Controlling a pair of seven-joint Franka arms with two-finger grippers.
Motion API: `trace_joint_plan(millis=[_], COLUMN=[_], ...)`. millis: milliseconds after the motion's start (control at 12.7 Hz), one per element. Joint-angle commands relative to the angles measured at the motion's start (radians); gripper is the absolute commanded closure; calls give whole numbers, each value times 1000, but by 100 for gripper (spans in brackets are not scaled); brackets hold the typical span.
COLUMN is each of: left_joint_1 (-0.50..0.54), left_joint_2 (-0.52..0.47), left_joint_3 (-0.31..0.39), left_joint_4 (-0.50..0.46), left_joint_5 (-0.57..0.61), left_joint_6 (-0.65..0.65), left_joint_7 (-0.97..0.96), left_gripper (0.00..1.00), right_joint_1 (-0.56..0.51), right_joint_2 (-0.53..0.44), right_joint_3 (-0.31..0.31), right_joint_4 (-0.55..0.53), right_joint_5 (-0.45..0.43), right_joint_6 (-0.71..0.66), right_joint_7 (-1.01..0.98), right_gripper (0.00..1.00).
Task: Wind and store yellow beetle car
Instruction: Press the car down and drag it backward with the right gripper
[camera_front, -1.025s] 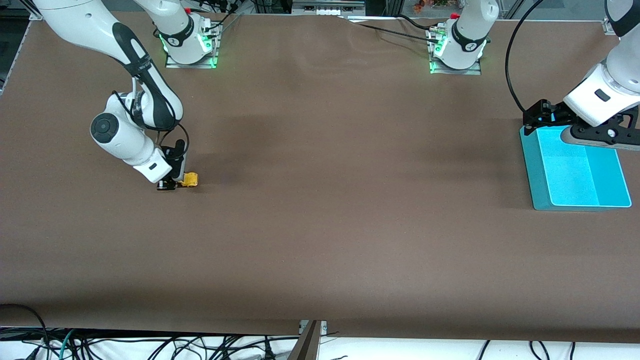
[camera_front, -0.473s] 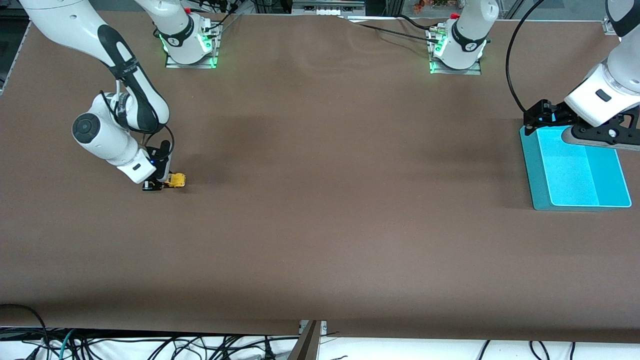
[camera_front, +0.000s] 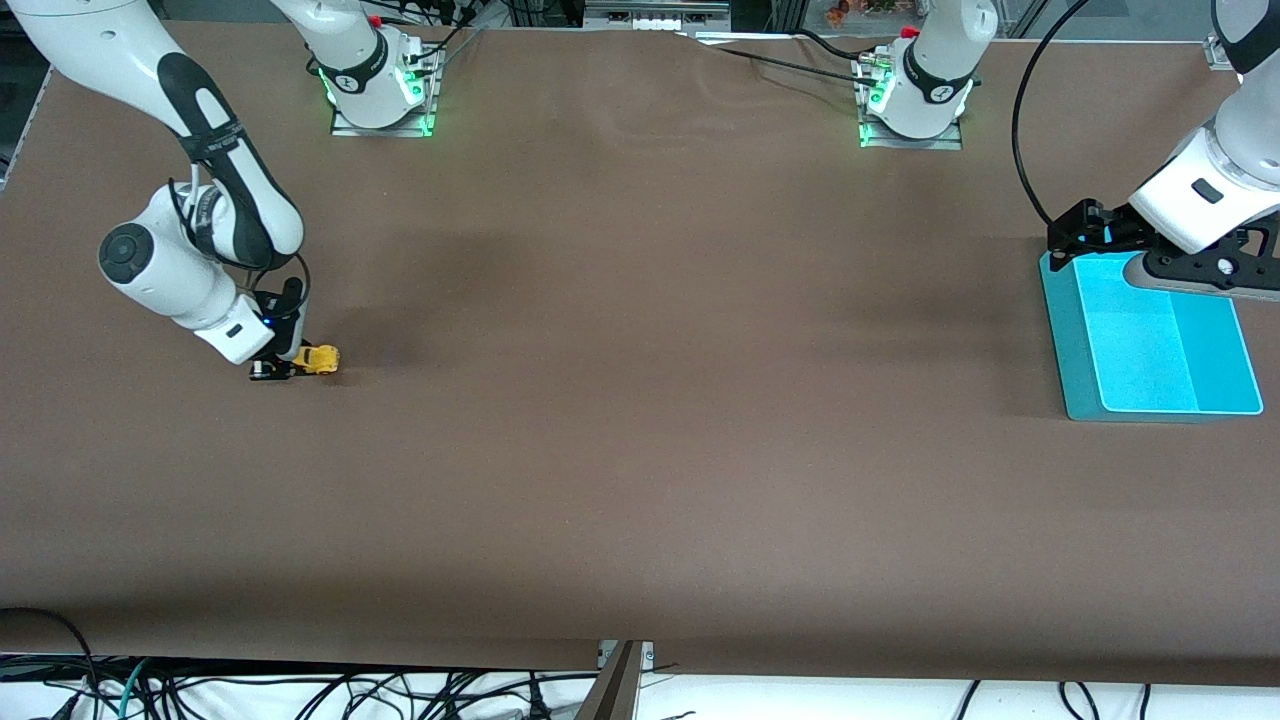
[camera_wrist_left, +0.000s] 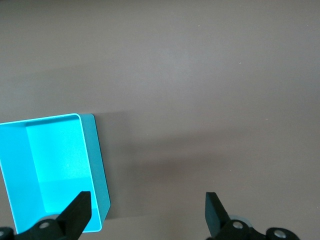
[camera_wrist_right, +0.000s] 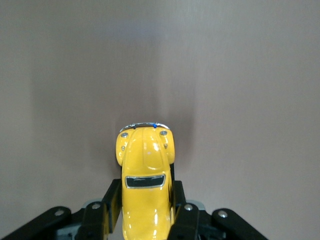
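Low on table, right claw (camera_front: 285, 368) clamps yellow beetle car (camera_front: 318, 358), nose toward left arm's end; left claw (camera_wrist_left: 145, 212) open

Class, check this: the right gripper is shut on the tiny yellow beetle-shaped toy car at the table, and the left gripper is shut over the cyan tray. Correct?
Not quite. The left gripper is open, not shut: the left wrist view shows its fingers spread wide over the cyan plastic tray. The rest holds: the right gripper is shut on the tiny yellow beetle-shaped toy car.
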Motion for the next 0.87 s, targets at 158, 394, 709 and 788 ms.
trace_joint_plan(millis=[158,394,709,788], left_joint_1=[3,3,3,3], left_joint_2=[12,10,12,12], left_joint_3=[-2,1,1,1], left_joint_4=[27,27,27,27], left_joint_5=[0,0,0,0], left_joint_6=[-19,-19,-20,-19], left_joint_7=[7,9,7,7], left_gripper=[0,0,0,0], right_joint_1=[-98,-101,-100,-100], right_joint_2=[80,81,74,73], right_joint_3=[-11,-11,0,3], right_joint_4=[-12,-10,3,6], right_joint_5=[15,16,13,13], right_joint_6=[9,8,-11,-21], right_joint_7=[-141,-140,-141,-140], right_gripper=[68,63,43,31])
